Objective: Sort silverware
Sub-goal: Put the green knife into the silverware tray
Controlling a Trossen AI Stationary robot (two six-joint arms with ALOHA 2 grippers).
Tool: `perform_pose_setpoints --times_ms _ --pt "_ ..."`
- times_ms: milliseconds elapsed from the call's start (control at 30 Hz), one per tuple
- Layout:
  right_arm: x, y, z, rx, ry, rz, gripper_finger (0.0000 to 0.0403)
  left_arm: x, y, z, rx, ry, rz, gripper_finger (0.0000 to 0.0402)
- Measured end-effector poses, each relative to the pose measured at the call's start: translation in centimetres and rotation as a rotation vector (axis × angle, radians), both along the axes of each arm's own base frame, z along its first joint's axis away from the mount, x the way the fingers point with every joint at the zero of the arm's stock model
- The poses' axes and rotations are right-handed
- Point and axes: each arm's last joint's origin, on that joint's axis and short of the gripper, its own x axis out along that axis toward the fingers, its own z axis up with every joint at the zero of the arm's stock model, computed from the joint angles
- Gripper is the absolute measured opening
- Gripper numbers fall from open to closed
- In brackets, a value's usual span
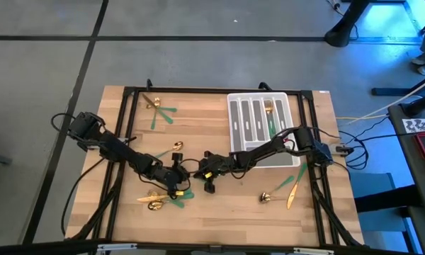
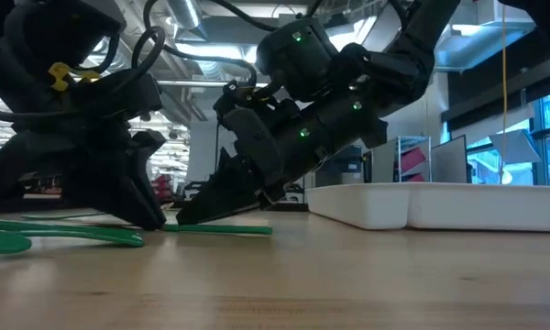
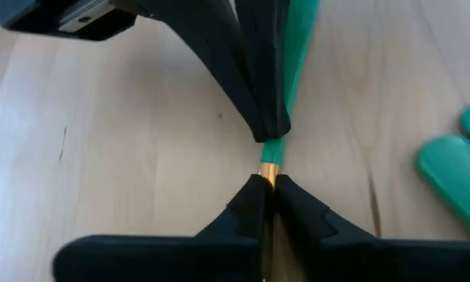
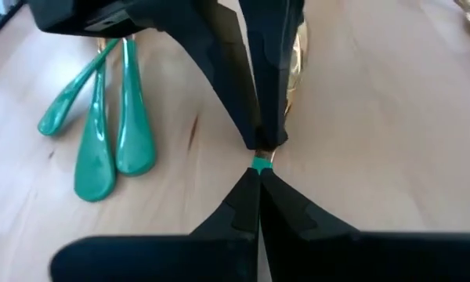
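Gold-headed, green-handled slim silverware piece [image 3: 277, 147] at mid-table, low over the light wooden table [image 1: 219, 212], between both arms. Clamped at two spots: left gripper [image 3: 266, 190] clenched on the thin gold neck, right gripper [image 4: 258, 174] clenched on the green handle just beside it, tips nearly touching.

Handling, as a judgement:
- Light, stiff, no flex expected.
- Polished gold end likely slippery, and the thin neck prone to spinning in a pinch.
- Green handle wider, so the better place to grab, near the middle.
- Not fragile, but easy to flick away if released under tension.

Orientation:
- Long axis roughly left-right across the table, close to flat in the low view.
- Gold head toward the left arm's side, green handle running on under the right gripper.
- Fork, spoon or knife: cannot tell, head mostly hidden.

Elsewhere: grey-white slotted plastic tray [image 1: 258, 117] well apart, behind the right arm. More loose gold-and-green cutlery [image 1: 164, 199] just in front of the left gripper.

Risk: two opposed grips on one piece, so twist or tug-of-war possible.
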Motion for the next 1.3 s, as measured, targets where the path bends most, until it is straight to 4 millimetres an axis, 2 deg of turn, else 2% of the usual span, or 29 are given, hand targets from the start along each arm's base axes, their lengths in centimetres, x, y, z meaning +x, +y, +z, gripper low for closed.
perform_pose_setpoints --times_ms 133,267,500,667,833,1000,1167,1300 --pt "-0.2 0.0 1.6 -0.025 -0.019 0.003 0.0015 0.3 -0.1 0.1 -0.046 -0.044 0.036 0.0005" --pt "-0.5 0.2 2.9 -0.027 -0.011 0.011 0.0050 0.3 -0.1 0.1 -0.098 -0.074 0.079 0.0001" --pt "-1.0 1.7 2.6 -0.149 0.018 -0.007 0.0137 0.1 -0.1 1.3 -0.180 -0.107 0.125 0.0000" --pt "-1.6 2.4 2.2 -0.249 0.065 -0.087 0.0154 0.0 0.0 2.8 -0.190 -0.173 0.139 0.0000" --pt "-1.6 2.4 1.3 -0.238 0.104 -0.082 0.0135 -0.2 0.3 5.2 -0.161 -0.295 0.172 0.0000" --pt "-1.6 2.2 -0.7 -0.216 0.156 -0.069 0.0093 -0.8 -0.5 6.9 -0.094 -0.332 0.048 0.0001" --pt "-1.9 1.8 -1.6 -0.125 0.140 -0.109 0.0034 -1.9 -1.4 6.4 0.005 -0.238 -0.069 0.0013" --pt "-2.2 1.1 -1.9 -0.054 0.085 -0.116 0.0004 -3.2 -1.6 5.1 0.029 -0.103 -0.064 0.0050"
